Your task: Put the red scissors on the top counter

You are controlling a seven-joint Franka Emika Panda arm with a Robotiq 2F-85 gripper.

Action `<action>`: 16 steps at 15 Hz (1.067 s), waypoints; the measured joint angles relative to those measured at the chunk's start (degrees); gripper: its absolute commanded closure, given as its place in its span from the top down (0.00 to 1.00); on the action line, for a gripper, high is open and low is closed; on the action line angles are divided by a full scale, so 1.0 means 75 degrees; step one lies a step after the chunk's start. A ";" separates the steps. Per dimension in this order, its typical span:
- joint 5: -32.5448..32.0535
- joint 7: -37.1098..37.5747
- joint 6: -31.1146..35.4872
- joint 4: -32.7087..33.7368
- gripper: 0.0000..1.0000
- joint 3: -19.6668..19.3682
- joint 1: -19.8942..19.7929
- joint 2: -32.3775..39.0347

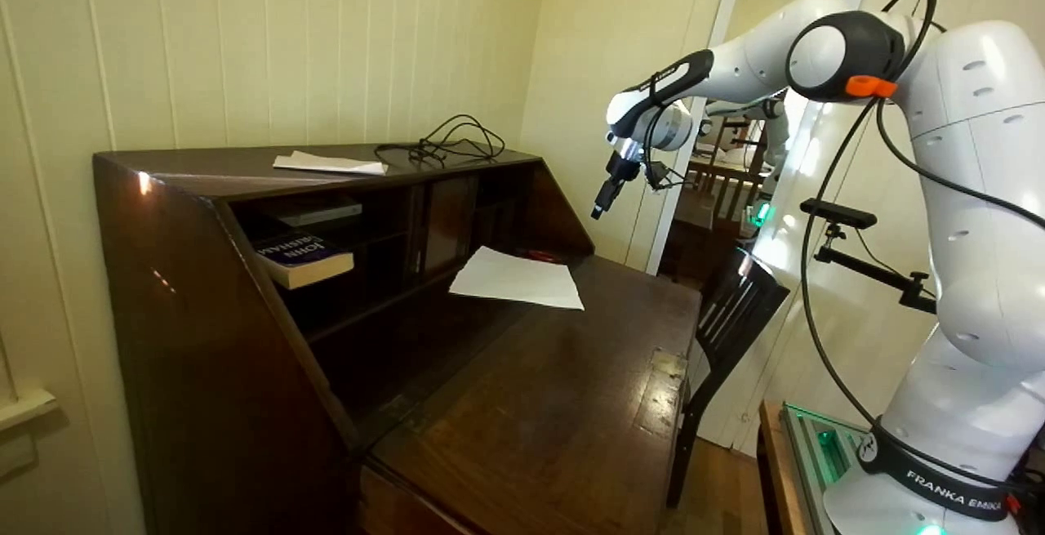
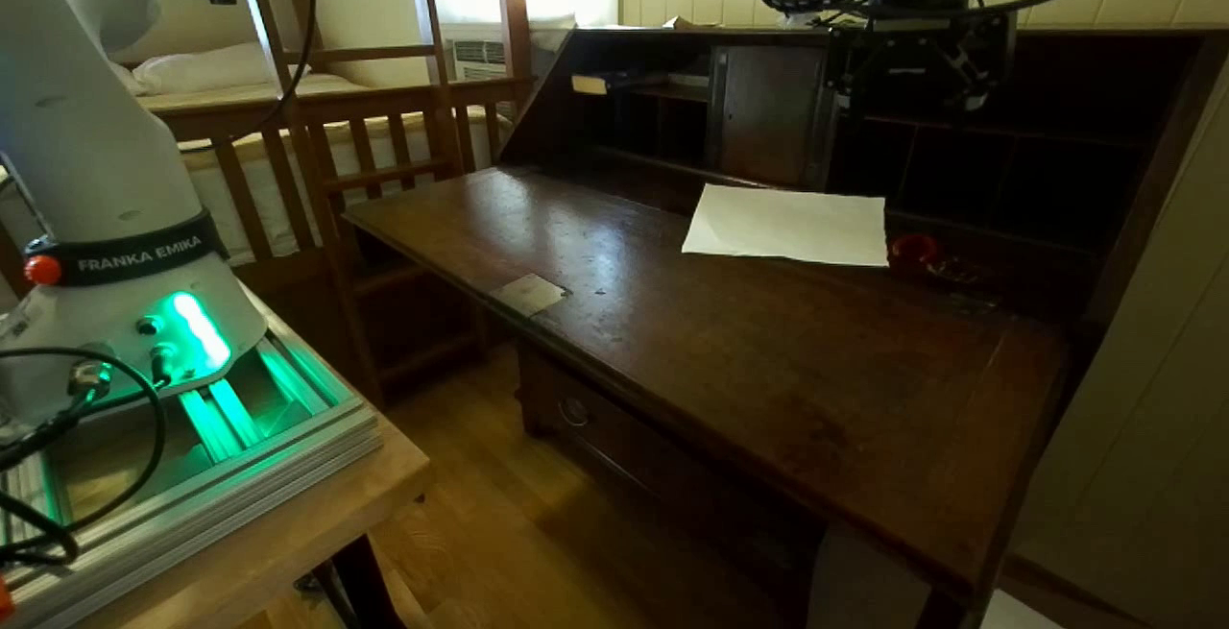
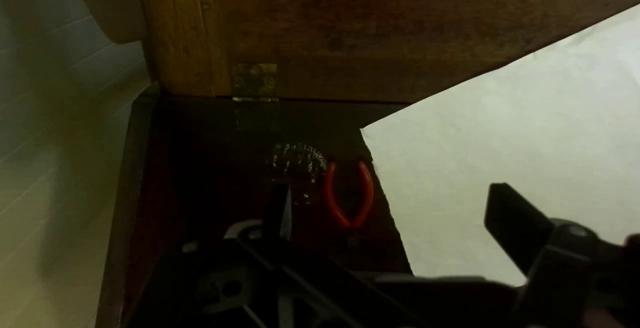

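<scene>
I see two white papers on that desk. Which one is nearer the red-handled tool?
The larger sheet, lying lower down, with an edge right beside the red-handled tool. The other paper lies up on the top counter.

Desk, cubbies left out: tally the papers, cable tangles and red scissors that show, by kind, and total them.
Papers: 2, the upper paper on the top counter and the lower sheet
Cable tangle: 1, on the top counter
Red scissors: 1, beside the lower sheet
Total: 4
</scene>
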 measured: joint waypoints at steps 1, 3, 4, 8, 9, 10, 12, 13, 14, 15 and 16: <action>0.0000 0.0012 -0.0017 0.0028 1.00 0.0012 0.0000 0.0009; -0.0017 0.0069 0.0037 0.0042 1.00 0.0043 -0.0007 0.0009; -0.0019 0.0118 0.0166 0.0019 1.00 0.0096 -0.0018 0.0024; -0.0022 0.0192 0.0495 0.0067 1.00 0.0471 -0.0061 0.0353; -0.0025 0.0275 0.0651 0.0120 1.00 0.0543 -0.0058 0.0491; -0.0044 0.0410 0.0806 0.0222 1.00 0.0595 -0.0054 0.0667; -0.0141 0.0743 0.0990 0.0543 1.00 0.0637 -0.0050 0.1080; -0.0230 0.0926 0.1026 0.0746 1.00 0.0639 -0.0051 0.1303; -0.0343 0.1125 0.1048 0.0964 1.00 0.0640 -0.0053 0.1530; -0.0437 0.1298 0.1049 0.1185 1.00 0.0642 -0.0057 0.1748; -0.0478 0.1419 0.1039 0.1423 1.00 0.0676 -0.0080 0.1974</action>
